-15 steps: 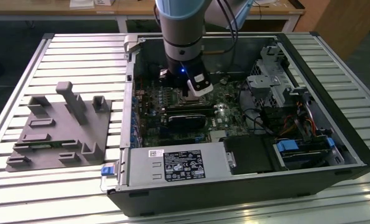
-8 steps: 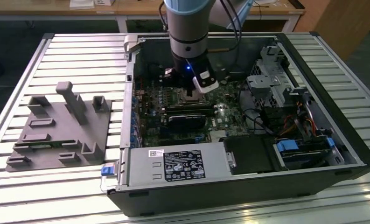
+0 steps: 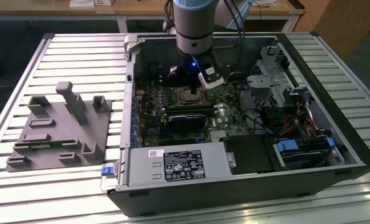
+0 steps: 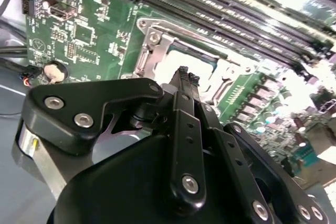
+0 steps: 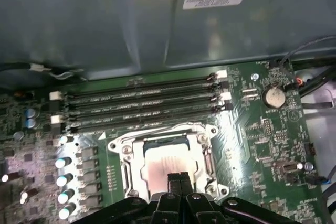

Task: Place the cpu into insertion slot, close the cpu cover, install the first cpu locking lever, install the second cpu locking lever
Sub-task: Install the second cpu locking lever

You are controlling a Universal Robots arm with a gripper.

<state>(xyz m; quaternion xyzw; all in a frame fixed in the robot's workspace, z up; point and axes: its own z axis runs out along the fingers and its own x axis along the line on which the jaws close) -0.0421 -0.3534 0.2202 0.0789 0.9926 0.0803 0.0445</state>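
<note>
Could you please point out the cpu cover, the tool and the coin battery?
cpu cover (image 5: 124, 167), first wrist view, silver frame's side bar.
tool (image 5: 180, 178), first wrist view, closed fingertips.
coin battery (image 5: 273, 96), first wrist view, its round face.

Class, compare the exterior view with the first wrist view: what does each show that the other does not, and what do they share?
Exterior view alone: the whole open computer case on a slatted table, a grey fixture block at the exterior view's left, the power supply and the robot arm.

First wrist view alone: the coin cell battery, a row of capacitors and the shut pincer tips above the cpu.

Both: the motherboard and the insertion slot.
</note>
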